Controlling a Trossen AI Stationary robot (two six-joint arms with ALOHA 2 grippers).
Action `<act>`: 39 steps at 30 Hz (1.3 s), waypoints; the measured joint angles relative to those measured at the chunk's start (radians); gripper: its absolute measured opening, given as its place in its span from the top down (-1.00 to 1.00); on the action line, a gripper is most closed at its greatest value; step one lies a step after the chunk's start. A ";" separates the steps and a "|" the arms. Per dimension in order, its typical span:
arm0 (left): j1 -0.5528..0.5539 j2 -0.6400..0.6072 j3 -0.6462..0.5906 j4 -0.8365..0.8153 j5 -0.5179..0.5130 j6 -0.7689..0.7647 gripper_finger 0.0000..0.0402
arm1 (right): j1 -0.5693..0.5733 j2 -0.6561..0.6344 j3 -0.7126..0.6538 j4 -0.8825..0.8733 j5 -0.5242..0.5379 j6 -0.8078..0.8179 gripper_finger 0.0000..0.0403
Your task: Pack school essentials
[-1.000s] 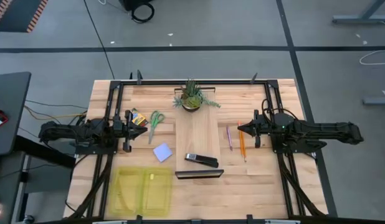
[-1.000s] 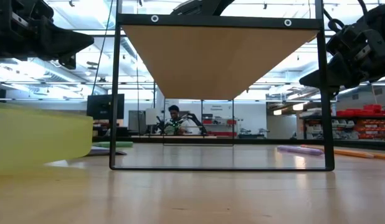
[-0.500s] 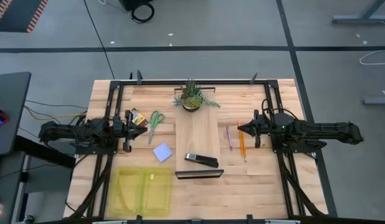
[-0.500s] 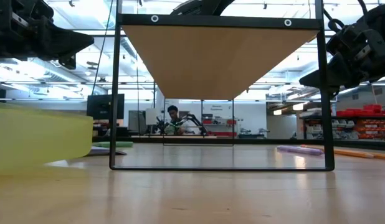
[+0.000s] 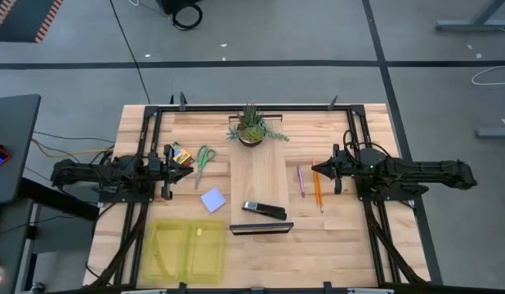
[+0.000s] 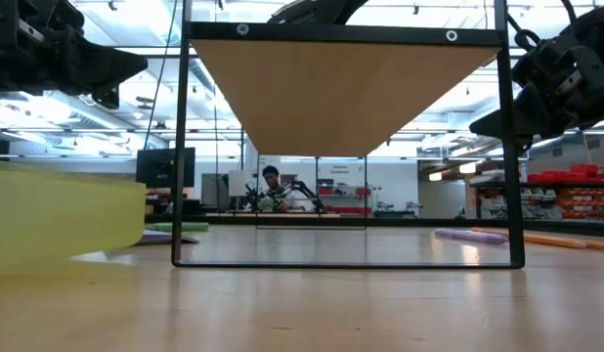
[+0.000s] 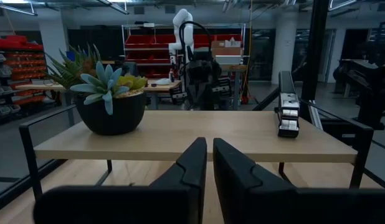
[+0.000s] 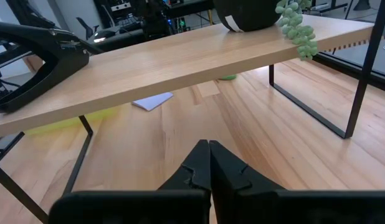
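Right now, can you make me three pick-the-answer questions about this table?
1. Where is the potted plant?
A. on the raised shelf
B. in the yellow tray
C. on the floor

2. What colour are the scissors handles?
A. red
B. green
C. black

3. How are the right gripper fingers?
A. wide open
B. shut on a pencil
C. shut, empty

Answers: 1 A, the plant stands at the shelf's far end. 2 B, green loops show from above. 3 C, the right wrist view shows the fingers pressed together with nothing between.
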 joint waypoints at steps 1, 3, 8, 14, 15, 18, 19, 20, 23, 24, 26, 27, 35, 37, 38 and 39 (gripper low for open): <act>0.000 0.000 0.000 0.000 0.000 0.000 0.84 | 0.000 0.000 0.000 0.000 0.000 0.000 0.97; 0.000 0.000 0.000 0.000 0.000 0.000 0.86 | 0.000 0.000 0.000 0.000 0.000 0.000 0.97; 0.000 0.000 0.000 0.000 0.000 0.000 0.84 | -0.001 0.000 0.000 0.006 0.017 -0.034 0.97; 0.000 0.000 0.000 0.000 0.000 0.000 0.80 | -0.002 0.000 0.000 0.078 0.149 0.080 0.97; 0.000 0.000 0.000 0.000 0.000 0.000 0.80 | -0.002 0.000 0.000 0.096 0.185 0.131 0.97; 0.000 0.000 0.000 0.000 0.000 0.000 0.80 | -0.002 0.000 0.000 0.140 0.266 0.292 0.97; 0.000 0.000 0.000 0.000 0.000 0.000 0.81 | -0.002 0.000 0.000 0.150 0.279 0.343 0.97; 0.000 0.000 0.000 0.000 0.000 0.000 0.82 | -0.002 0.000 0.000 0.161 0.289 0.376 0.97; 0.000 0.000 0.000 0.000 0.000 0.000 0.84 | -0.002 -0.001 0.000 0.162 0.300 0.409 0.97; 0.000 0.000 0.000 0.000 0.000 0.000 0.85 | -0.002 0.000 0.000 0.162 0.298 0.416 0.97; 0.000 0.000 0.000 0.000 0.000 0.000 0.86 | -0.002 0.000 0.000 0.161 0.291 0.439 0.97; 0.000 0.000 0.000 0.000 0.000 0.000 0.86 | -0.002 -0.001 0.000 0.159 0.286 0.456 0.97; 0.000 0.000 0.000 0.000 0.000 0.000 0.82 | 0.000 0.000 0.000 0.084 0.243 0.624 0.97; 0.000 0.000 0.000 0.000 0.000 0.000 0.81 | -0.001 0.000 0.000 0.083 0.243 0.647 0.97; 0.000 0.000 0.000 0.000 0.000 0.000 0.81 | -0.001 0.000 0.000 0.084 0.243 0.649 0.97; 0.000 0.000 0.000 0.000 0.000 0.000 0.81 | -0.001 0.000 0.000 0.083 0.243 0.650 0.97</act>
